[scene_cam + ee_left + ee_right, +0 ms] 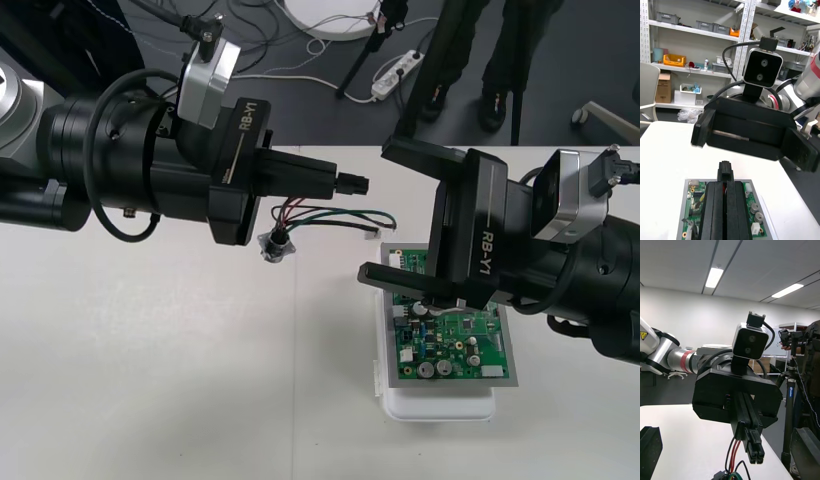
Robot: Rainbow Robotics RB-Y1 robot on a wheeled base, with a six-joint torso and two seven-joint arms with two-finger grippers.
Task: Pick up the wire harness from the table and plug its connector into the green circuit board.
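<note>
Now the harness (335, 213) shows thin red, black and green wires, a round metal socket (275, 244) and a small black plug (353, 185) clamped between the left gripper's (338, 185) closed fingers, just beside the board (455, 345). The right gripper's (375, 212) fingers are spread wide apart.

The counter (150, 380) is lit brightly and evenly from overhead; 2 glowing ceiling strips (714, 276) are seen, and only faint, soft shadows are thrown across it.

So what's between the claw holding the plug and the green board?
In the front view, the wire harness loops over the table between the left gripper and the circuit board.
</note>
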